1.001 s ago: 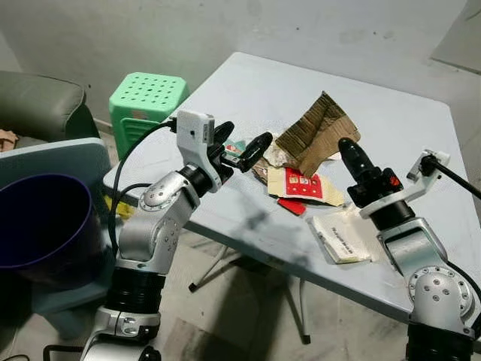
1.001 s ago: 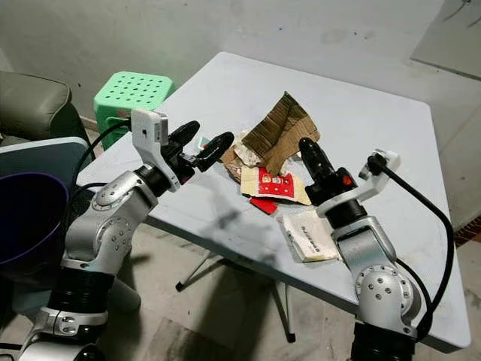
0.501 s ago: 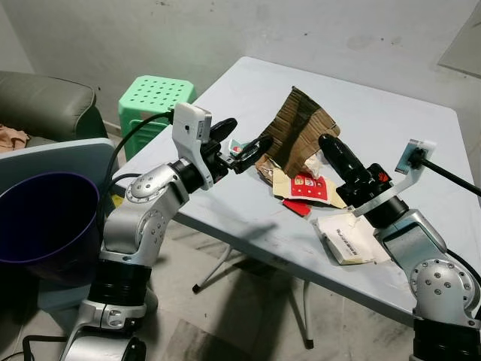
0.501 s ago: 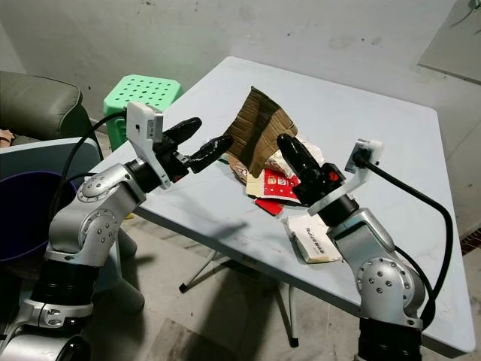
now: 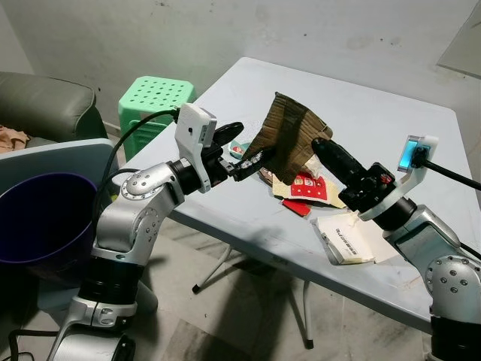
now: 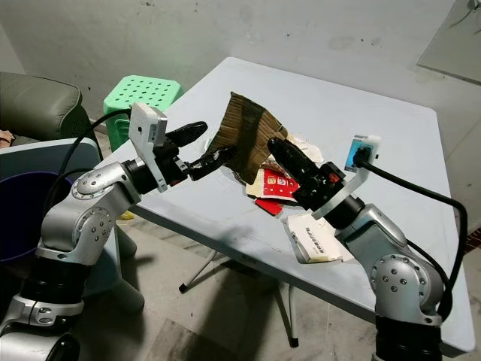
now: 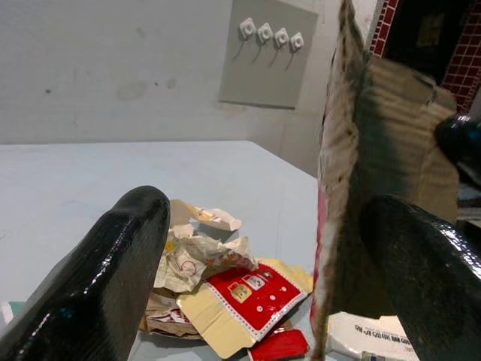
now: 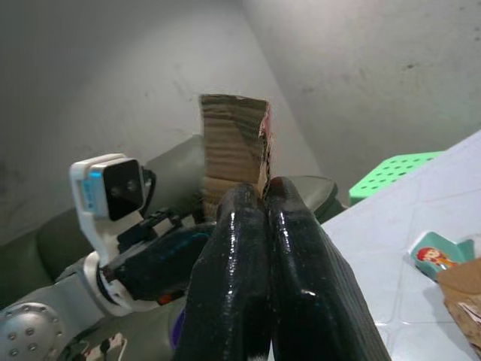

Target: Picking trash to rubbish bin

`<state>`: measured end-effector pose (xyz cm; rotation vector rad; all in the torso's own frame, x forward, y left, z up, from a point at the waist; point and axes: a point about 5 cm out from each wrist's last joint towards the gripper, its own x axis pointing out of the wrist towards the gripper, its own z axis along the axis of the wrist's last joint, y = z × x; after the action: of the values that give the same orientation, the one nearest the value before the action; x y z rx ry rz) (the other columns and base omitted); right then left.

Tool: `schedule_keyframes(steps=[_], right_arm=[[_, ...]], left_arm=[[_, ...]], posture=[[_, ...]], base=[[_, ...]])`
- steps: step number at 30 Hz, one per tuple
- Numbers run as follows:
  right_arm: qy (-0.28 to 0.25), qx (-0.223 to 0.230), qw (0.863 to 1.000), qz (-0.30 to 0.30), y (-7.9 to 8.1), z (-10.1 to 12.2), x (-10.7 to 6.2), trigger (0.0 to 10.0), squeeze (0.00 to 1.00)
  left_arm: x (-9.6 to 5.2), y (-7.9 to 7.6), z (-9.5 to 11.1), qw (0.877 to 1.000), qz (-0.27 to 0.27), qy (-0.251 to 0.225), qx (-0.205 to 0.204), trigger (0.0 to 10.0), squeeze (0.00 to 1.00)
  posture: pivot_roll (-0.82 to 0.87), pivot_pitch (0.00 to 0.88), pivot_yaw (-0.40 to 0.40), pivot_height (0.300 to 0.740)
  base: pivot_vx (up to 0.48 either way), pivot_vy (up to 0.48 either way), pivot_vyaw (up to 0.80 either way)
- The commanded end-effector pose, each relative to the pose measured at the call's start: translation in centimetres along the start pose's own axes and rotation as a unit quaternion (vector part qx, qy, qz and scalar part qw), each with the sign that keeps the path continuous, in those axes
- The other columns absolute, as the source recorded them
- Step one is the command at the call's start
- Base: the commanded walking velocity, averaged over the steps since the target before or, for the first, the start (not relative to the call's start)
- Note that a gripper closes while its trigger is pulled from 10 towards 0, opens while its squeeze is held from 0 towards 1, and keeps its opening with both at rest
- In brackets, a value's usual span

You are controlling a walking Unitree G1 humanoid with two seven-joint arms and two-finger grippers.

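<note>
The torn brown corrugated cardboard piece point(image 5: 282, 135) hangs lifted above the pale grey worktop point(image 5: 376, 113), pinched at its near edge by my right claw point(image 5: 322, 145), whose fingers press together on it. My left claw point(image 5: 242, 147) is spread, its fingers either side of the cardboard's left edge. Beneath lie a red and cream printed wrapper point(image 5: 304, 188), crumpled paper point(image 7: 199, 259) and a white leaflet point(image 5: 346, 241). The dark purple rubbish bin point(image 5: 41, 218) stands at far left, a green plastic stool point(image 5: 154, 96) beyond it.

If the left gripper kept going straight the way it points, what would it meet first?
Probably the cardboard held up by the right gripper: its edge stands between the open fingers of the left gripper. Depth is unclear.
</note>
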<state>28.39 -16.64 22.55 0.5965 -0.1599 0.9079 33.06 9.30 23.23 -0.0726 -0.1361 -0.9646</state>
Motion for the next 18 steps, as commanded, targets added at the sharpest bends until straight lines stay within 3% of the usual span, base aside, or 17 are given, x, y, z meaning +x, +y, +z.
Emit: schedule_keyframes(steps=[1,2,3,4,5,6,18], right_arm=[[0.004,-0.011,1.0,0.029,0.84,0.54,0.35,10.0,0.0],[0.006,-0.014,0.999,0.034,0.96,0.57,0.44,10.0,0.0],[0.007,-0.015,0.999,0.037,1.05,0.58,0.53,10.0,0.0],[0.007,-0.015,0.999,0.037,1.05,0.58,0.53,10.0,0.0],[0.009,-0.017,0.999,0.041,1.15,0.61,0.62,10.0,0.0],[0.009,-0.017,0.999,0.044,1.2,0.66,0.62,10.0,0.0],[0.01,-0.02,0.998,0.05,1.21,1.01,0.63,10.0,0.0]], left_arm=[[0.19,-0.52,0.29,1.0,-0.016,-0.001,0.007,10.0,0.0],[0.17,-0.55,0.35,1.0,-0.021,-0.004,0.003,10.0,0.0],[0.13,-0.56,0.45,1.0,-0.024,-0.008,0.001,3.8,0.0],[0.13,-0.56,0.45,1.0,-0.024,-0.008,0.001,3.8,0.0],[0.08,-0.54,0.56,1.0,-0.028,-0.01,-0.001,3.1,0.0],[0.05,-0.55,0.63,0.999,-0.032,-0.012,-0.004,0.0,0.0],[0.0,-0.69,0.85,0.999,-0.048,-0.021,-0.013,0.0,0.0]], posture=[[-0.07,0.058,-0.069,0.74],[-0.07,0.059,-0.068,0.74],[-0.07,0.061,-0.068,0.74],[-0.07,0.061,-0.068,0.74],[-0.07,0.062,-0.068,0.74],[-0.07,0.063,-0.068,0.74],[-0.08,0.074,-0.064,0.74]], base=[[0.0,0.0,0.0],[0.0,0.0,0.0],[0.0,0.0,0.0],[0.0,0.0,0.0],[0.0,0.0,0.0],[0.0,0.0,0.0],[0.0,0.0,0.0]])
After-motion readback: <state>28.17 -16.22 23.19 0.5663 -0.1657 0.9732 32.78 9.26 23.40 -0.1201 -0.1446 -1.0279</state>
